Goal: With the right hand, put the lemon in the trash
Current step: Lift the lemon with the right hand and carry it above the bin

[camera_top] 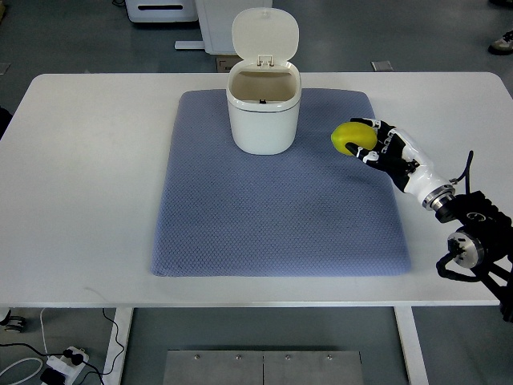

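Observation:
A yellow lemon point(349, 137) is held in my right hand point(377, 144), whose black fingers are curled around it, over the right edge of the blue-grey mat point(272, 208). The hand's arm comes in from the right edge of the picture. A white trash bin point(263, 108) stands at the back middle of the mat with its lid point(265, 36) flipped up, showing an empty inside. The lemon is to the right of the bin, about a hand's width from its wall. The left arm is not in view.
The mat lies on a white table point(80, 184). White equipment point(164, 10) stands on the floor behind the table. A power strip and cables point(64, 362) lie on the floor at the front left. A shoe point(502, 42) shows at the far right.

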